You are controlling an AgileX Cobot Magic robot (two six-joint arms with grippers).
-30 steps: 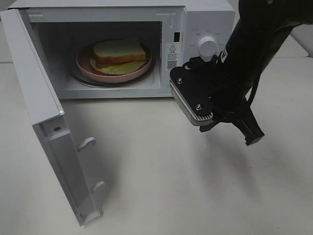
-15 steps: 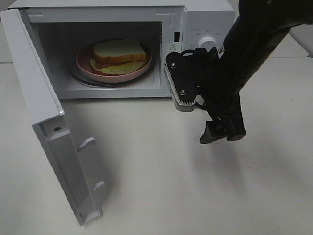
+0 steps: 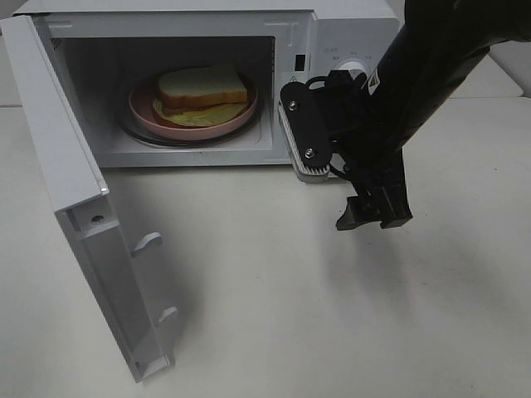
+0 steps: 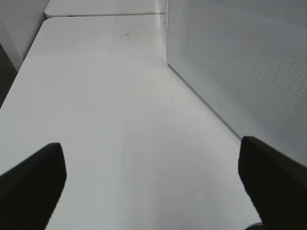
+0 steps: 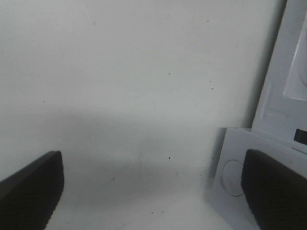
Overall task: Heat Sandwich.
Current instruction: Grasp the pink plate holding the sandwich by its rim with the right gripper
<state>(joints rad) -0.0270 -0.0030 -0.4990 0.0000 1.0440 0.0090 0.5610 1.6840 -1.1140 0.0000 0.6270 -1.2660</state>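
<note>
Spotter: Where's the sandwich (image 3: pixel 203 87)?

Me: Inside the microwave (image 3: pixel 348 29), whose door (image 3: pixel 62 166) stands wide open. It's on the pink plate (image 3: pixel 143 112). It looks soft, light and loosely stacked, so I'd take the stiff plate rim — never the bread.

Spotter: Arms?

Me: The right arm (image 3: pixel 431 66) bends down at the microwave's front right corner, right fingers (image 3: pixel 390 207) spread and empty, pointing at the desk (image 3: pixel 290 307). Left fingers (image 4: pixel 31 187) are spread too.

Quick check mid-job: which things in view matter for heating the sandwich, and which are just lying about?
For the job: sandwich, pink plate under it, microwave, its open door.
Just there: only the white table.
</note>
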